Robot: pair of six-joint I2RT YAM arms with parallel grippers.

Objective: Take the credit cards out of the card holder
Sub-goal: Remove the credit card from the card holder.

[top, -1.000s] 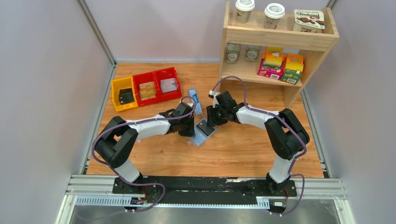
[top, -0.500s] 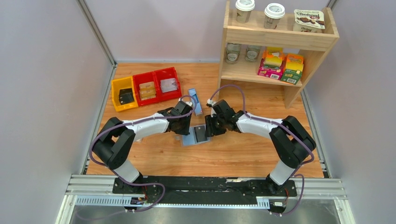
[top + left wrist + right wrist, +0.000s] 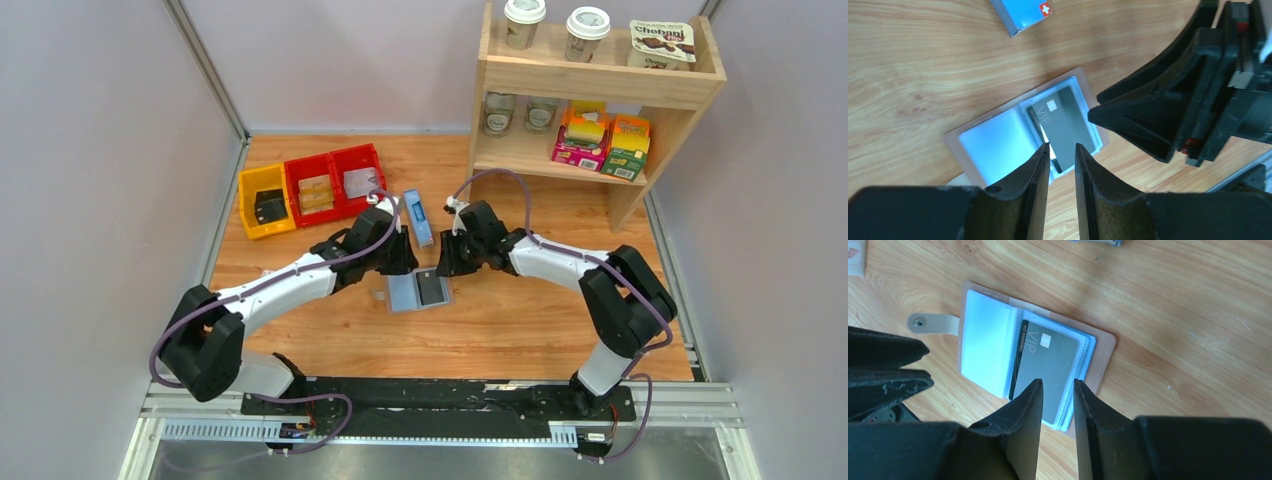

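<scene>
On the orange-brown wooden table (image 3: 520,320), the two black grippers faced each other over the work. The left gripper (image 3: 1062,147) and the right gripper (image 3: 1058,382) each hung just above it, jaws a narrow slit apart and pinching nothing, a gap that probably suited a thin edge. The tan bifold card holder (image 3: 983,350) lay opened flat between them, pale blue lining upward, leaving its sleeves reachable. A dark grey credit card (image 3: 1048,365) marked VIP sat tucked in the half nearer the right arm, not yet drawn out.
</scene>
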